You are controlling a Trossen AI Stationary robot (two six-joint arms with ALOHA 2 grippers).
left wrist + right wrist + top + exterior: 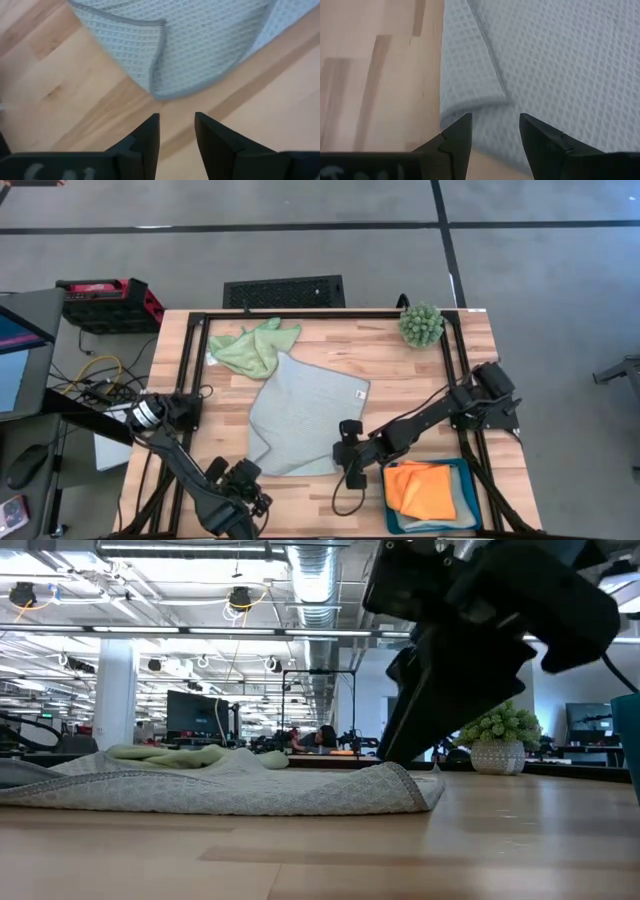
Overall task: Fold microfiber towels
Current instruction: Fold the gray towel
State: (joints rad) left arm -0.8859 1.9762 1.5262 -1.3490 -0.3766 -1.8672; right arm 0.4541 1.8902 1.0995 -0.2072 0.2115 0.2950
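Blue-grey waffle-weave microfiber towel [300,415] lay mid-table; I noted left gripper [176,131] just off its near corner, right gripper [494,131] over its right edge, both with fingers apart, empty

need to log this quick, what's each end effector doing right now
left end effector: open, holding nothing, just off the corner of the blue-grey towel.
right end effector: open, holding nothing, over the same towel's edge.

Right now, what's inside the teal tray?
An orange towel lies on top in the teal tray, with a pale cloth edge beneath; anything lower is covered.
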